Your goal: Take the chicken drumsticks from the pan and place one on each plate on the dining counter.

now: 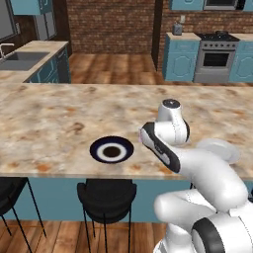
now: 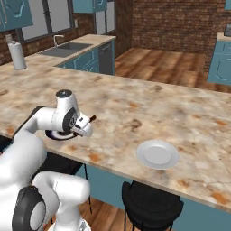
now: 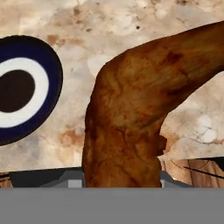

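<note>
Drumstick [image 3: 131, 118] first: we see one held right in front of the hand camera, a glossy brown piece that curves up from between the fingers toward the top right of the hand view. We judge it light and fairly stiff, but its greasy, rounded skin makes it likely to slip or pivot in a two-finger pinch. The thick meaty end looks like the better place to hold; that seems to be where we have it, though the fingertips themselves are hidden behind the meat.

The gripper [image 2: 88, 122] is clamped on the drumstick, and in the right base view a thin dark end of it pokes out past the hand. The hand hangs low over the near edge of the dining counter [image 1: 59, 113], its camera looking down on the stone.

Our arm is folded tightly, elbow raised, wrist turned down. Just beside the hand on the counter lies a round dish with a dark blue rim, a white ring and a dark centre [image 1: 112, 149]. A plain white plate [image 2: 158, 154] sits well apart along the same edge, empty as far as we can tell. We judge that the drumstick should be lowered flat onto a plate so it does not roll.
</note>
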